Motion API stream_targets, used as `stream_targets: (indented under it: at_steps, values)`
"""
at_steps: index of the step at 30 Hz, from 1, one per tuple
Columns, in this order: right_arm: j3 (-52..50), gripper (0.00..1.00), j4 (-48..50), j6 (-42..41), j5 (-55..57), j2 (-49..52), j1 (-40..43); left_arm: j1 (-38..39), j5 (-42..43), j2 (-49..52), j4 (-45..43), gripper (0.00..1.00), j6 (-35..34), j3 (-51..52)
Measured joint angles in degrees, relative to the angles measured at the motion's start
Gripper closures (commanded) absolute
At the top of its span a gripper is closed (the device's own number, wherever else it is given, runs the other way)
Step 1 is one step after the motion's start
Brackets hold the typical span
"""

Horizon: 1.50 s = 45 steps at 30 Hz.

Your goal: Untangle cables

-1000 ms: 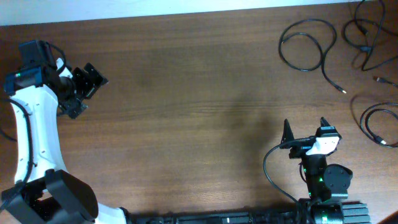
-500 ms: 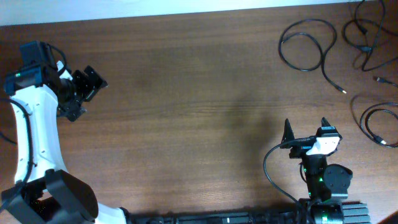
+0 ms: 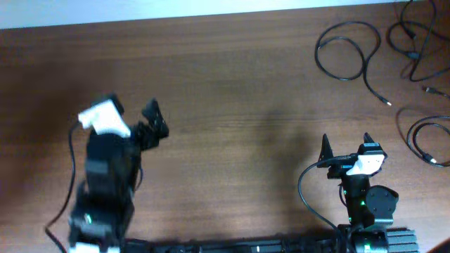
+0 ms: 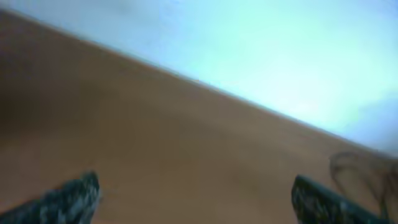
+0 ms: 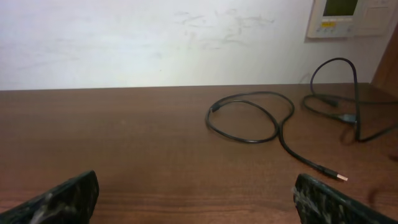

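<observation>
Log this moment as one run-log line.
left gripper: open, empty | right gripper: open, empty | cables: separate loose loops, far right of table, none gripped

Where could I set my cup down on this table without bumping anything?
The broad bare wood of the table between the left gripper and the right gripper is free, running to the back edge. The far left side looks bare too. The back right corner is crowded: the cables lie there in loose loops.
</observation>
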<state>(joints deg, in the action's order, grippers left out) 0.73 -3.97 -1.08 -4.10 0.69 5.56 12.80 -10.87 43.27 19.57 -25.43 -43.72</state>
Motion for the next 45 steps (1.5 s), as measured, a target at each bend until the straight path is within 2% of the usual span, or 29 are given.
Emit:
stream_targets:
  at_steps: [2, 4, 7, 11, 14, 18, 45]
  values:
    - [0.0, 0.01, 0.0, 0.0, 0.0, 0.0, 0.0, 0.0, 4.2, -10.5, -14.4, 0.02, 6.5, 13.1]
    - [0.0, 0.01, 0.0, 0.0, 0.0, 0.0, 0.0, -0.3, 8.5, -20.1, -21.9, 0.01, 12.9, 24.0]
    - [0.0, 0.01, 0.0, 0.0, 0.0, 0.0, 0.0, -4.5, 12.9, -30.3, -22.8, 0.02, 17.7, 36.3]
    - [0.0, 0.01, 0.0, 0.0, 0.0, 0.0, 0.0, -8.0, 15.4, -38.6, -20.6, 0.01, 23.2, 42.3]
    - [0.0, 0.01, 0.0, 0.0, 0.0, -0.1, 0.0, -8.1, 15.4, -41.4, -15.3, 0.02, 30.4, 42.9]
    - [0.0, 0.01, 0.0, 0.0, 0.0, 0.0, 0.0, -8.1, 13.7, -41.6, -15.1, 0.01, 33.2, 42.9]
    - [0.0, 0.01, 0.0, 0.0, 0.0, 0.0, 0.0, -8.1, 13.4, -41.7, -15.1, 0.01, 33.6, 42.9]
